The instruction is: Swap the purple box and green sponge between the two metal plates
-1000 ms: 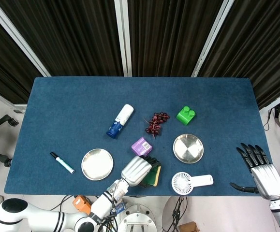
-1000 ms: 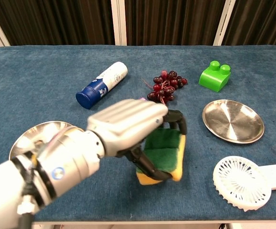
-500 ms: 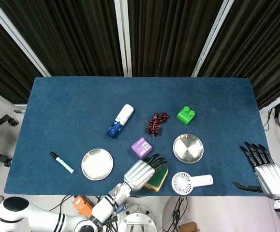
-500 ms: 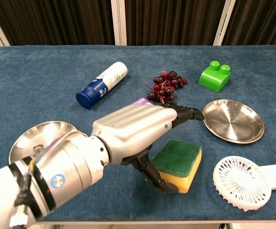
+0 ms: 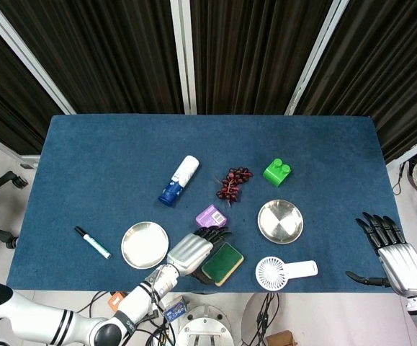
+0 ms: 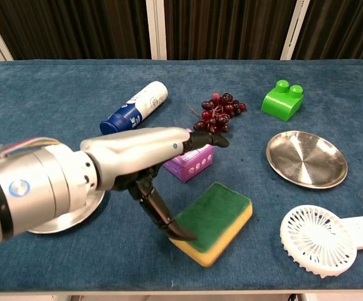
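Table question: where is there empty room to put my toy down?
The blue table is bare along the back, and on the left behind the marker. It is crowded in the front middle, around the left hand, green sponge, purple box and fan.

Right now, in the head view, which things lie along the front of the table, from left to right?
Marker → left plate → left hand → sponge → fan → right hand, beyond the table edge.
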`<state>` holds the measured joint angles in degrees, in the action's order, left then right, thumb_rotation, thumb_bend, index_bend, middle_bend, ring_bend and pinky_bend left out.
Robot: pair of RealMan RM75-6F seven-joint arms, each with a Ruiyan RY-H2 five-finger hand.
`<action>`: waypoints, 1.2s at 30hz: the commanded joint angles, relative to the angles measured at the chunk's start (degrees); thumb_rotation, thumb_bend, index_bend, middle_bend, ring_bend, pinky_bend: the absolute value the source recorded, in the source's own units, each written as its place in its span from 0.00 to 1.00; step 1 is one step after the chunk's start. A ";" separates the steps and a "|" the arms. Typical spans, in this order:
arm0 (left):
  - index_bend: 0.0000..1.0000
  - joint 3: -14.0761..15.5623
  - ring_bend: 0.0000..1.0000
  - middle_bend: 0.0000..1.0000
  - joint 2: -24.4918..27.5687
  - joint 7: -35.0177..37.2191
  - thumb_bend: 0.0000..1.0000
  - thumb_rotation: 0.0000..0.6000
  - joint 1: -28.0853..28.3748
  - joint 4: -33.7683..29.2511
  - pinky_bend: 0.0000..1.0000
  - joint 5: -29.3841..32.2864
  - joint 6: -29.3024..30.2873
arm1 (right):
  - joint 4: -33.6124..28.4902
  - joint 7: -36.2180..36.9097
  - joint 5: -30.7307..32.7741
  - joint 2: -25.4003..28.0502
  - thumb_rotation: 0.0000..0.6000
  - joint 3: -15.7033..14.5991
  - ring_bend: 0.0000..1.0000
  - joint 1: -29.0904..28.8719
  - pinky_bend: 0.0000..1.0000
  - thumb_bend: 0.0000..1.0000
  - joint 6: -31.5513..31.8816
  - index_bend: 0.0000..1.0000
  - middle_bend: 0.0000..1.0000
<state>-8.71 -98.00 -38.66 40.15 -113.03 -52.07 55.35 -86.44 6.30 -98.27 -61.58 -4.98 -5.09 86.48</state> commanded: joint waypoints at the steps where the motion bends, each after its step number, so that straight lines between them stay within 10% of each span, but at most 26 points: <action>1: 0.00 -2.43 0.00 0.00 -0.51 5.34 0.00 0.97 0.79 2.30 0.10 -3.37 0.05 | -0.05 -0.05 0.11 0.03 0.61 0.08 0.00 0.06 0.00 0.20 0.01 0.00 0.00; 16: 0.02 -5.93 0.02 0.03 -16.23 10.95 0.00 0.88 2.65 29.33 0.12 -6.19 6.43 | 0.44 3.09 0.13 1.18 0.61 0.45 0.00 0.25 0.00 0.20 0.57 0.00 0.00; 25: 0.23 -6.79 0.27 0.25 -20.14 6.62 0.02 0.86 3.42 35.01 0.35 -3.08 8.27 | 1.08 4.81 -0.25 1.61 0.61 0.46 0.00 0.59 0.00 0.20 1.41 0.00 0.00; 30: 0.39 -7.06 0.44 0.39 -21.01 6.70 0.12 1.00 3.16 35.05 0.52 -3.21 9.38 | 1.11 4.92 -0.28 1.62 0.61 0.52 0.00 0.76 0.00 0.20 1.61 0.00 0.00; 36: 0.51 -5.42 0.59 0.54 -18.95 6.74 0.45 1.00 1.78 30.85 0.65 -7.30 12.76 | 0.90 4.03 -0.12 1.38 0.61 0.56 0.00 0.50 0.00 0.20 0.67 0.00 0.00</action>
<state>-15.01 -118.14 -31.80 42.65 -80.14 -57.83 66.65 -85.50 10.41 -98.41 -60.16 -4.42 -4.55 87.23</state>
